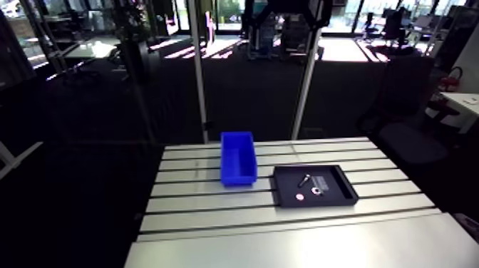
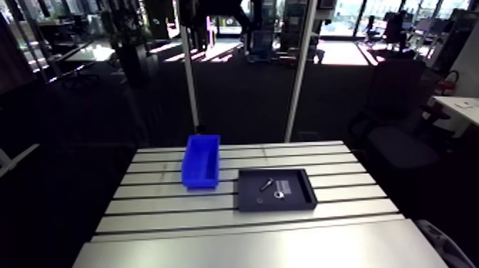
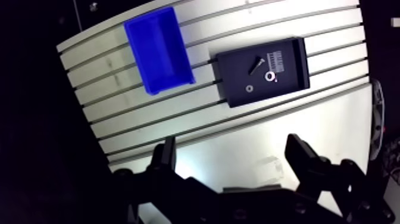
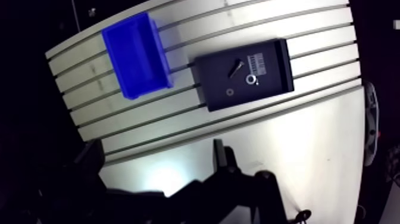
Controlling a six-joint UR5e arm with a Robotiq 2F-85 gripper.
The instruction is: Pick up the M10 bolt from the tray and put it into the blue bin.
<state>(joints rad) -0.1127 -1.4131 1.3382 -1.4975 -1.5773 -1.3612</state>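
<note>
Table [image 1: 207, 210]: blue bin [image 1: 237, 158] beside tray [image 1: 314, 202] holding bolt [image 3: 257, 64]; pincer [image 3: 232, 146] spread wide

The tray [image 1: 317, 204] lies open from above; the blue bin [image 1: 237, 158] stands just beside it, 2 posts [image 1: 198, 78] behind.

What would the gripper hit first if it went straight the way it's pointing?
Probably the bare table, short of the tray and blue bin. Depth is unclear, but the gripper has nothing else between its open fingers.

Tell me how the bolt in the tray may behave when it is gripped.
The bolt looks small and metallic, so probably stiff. It lies flat on the tray; its round shank may roll if nudged. Being slim, it might slip when pinched.
</note>
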